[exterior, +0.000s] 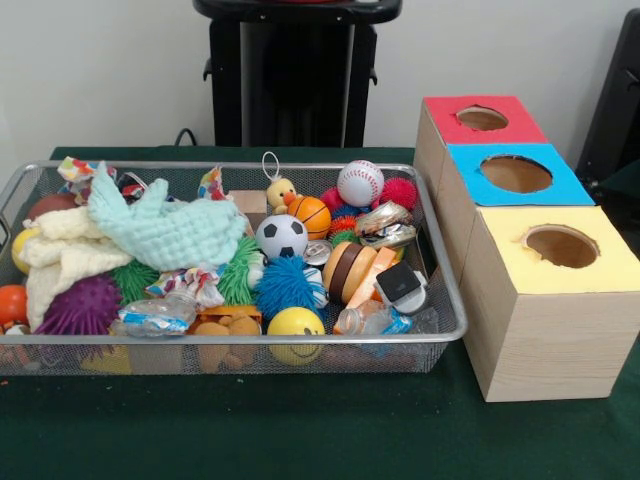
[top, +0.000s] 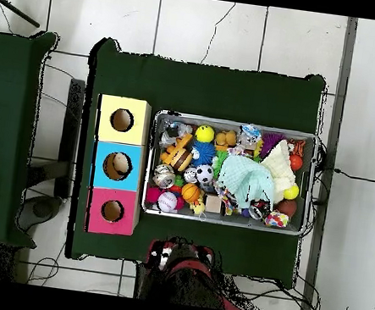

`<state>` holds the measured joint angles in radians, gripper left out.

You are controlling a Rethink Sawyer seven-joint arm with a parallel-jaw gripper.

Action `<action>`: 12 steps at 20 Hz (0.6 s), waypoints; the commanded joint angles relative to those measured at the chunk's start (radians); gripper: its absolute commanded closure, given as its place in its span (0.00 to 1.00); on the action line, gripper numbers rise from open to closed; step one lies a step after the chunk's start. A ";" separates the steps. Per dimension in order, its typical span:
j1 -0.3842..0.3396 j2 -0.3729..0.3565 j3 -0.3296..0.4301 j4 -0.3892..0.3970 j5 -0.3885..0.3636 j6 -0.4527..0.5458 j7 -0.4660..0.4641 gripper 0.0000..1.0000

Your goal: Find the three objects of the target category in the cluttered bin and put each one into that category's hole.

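A wire mesh bin (exterior: 440, 262) (top: 309, 186) holds a heap of toys. On top lie a baseball (exterior: 360, 183) (top: 167, 201), a small basketball (exterior: 310, 215) (top: 190, 192), a soccer ball (exterior: 281, 237) (top: 204, 173) and a yellow smiley ball (exterior: 296, 325) (top: 204, 133). Beside the bin stands a row of wooden boxes with round holes: red top (exterior: 455, 125) (top: 94, 209), blue top (exterior: 470, 180) (top: 100, 163), yellow top (exterior: 610, 265) (top: 104, 117). Something tan shows inside the blue hole in the overhead view. The drawn-back arm (top: 181, 259) shows; the gripper is visible in the overhead view.
A mint cloth (exterior: 160, 230) (top: 246, 176) and a cream cloth (exterior: 60, 262) (top: 279, 167) cover part of the heap. A purple spiky ball (exterior: 82, 305), a blue fuzzy ball (exterior: 286, 283), a duck toy (exterior: 281, 192) and crumpled cans (exterior: 385, 225) lie among the clutter. A green cloth covers the table (exterior: 300, 430).
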<state>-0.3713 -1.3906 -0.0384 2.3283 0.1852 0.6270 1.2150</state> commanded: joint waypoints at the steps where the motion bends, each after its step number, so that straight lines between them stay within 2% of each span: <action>1: -0.077 0.057 0.174 0.130 0.000 -0.030 -0.333 1.00; 6: -0.106 0.014 0.203 0.169 -0.012 -0.041 -0.333 1.00; 8: -0.122 0.038 0.187 0.143 -0.151 -0.036 -0.246 1.00; 10: -0.139 0.061 0.191 0.161 -0.187 -0.067 -0.217 1.00; 11: -0.138 0.082 0.188 0.161 -0.223 -0.088 -0.167 1.00; 12: -0.126 0.118 0.174 0.143 -0.289 -0.116 -0.094 1.00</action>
<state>-0.4626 -1.3785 0.0712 2.4186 0.1015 0.6204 1.2150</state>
